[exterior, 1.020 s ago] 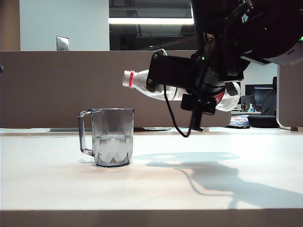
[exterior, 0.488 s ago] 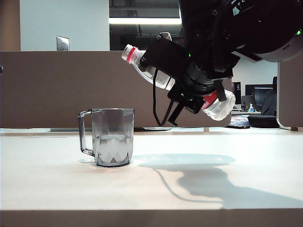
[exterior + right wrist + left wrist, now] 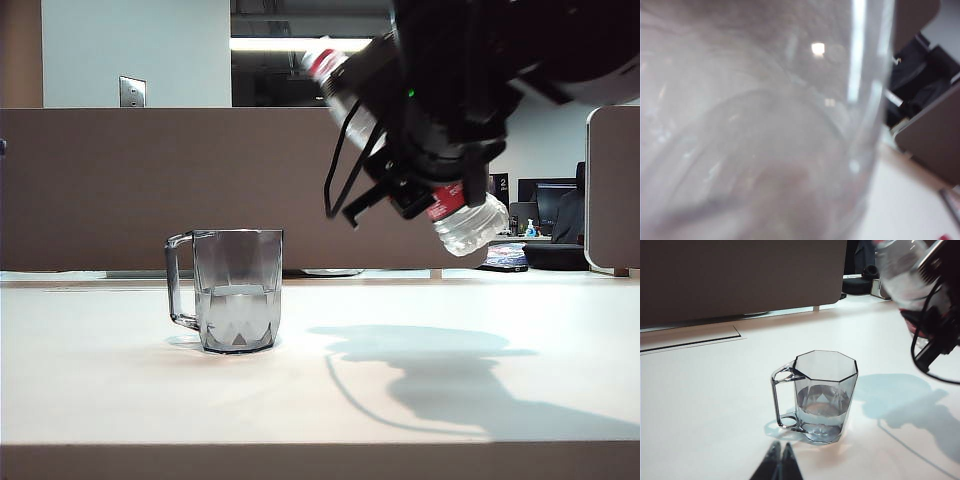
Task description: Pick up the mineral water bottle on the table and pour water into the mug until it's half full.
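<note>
The mug (image 3: 236, 290) stands on the worktop (image 3: 120, 380) with water (image 3: 823, 402) in it, about half full. So the pouring looks done; the bottle (image 3: 468, 222) is not yet set down. The right gripper (image 3: 420, 150) holds the bottle up high, right of the mug, neck tipped up, jaws closed around it. The left gripper (image 3: 779, 467) hovers near the mug, jaws closed, holding nothing.

clear faceted mug (image 3: 237, 290), matt table (image 3: 120, 390)
</note>
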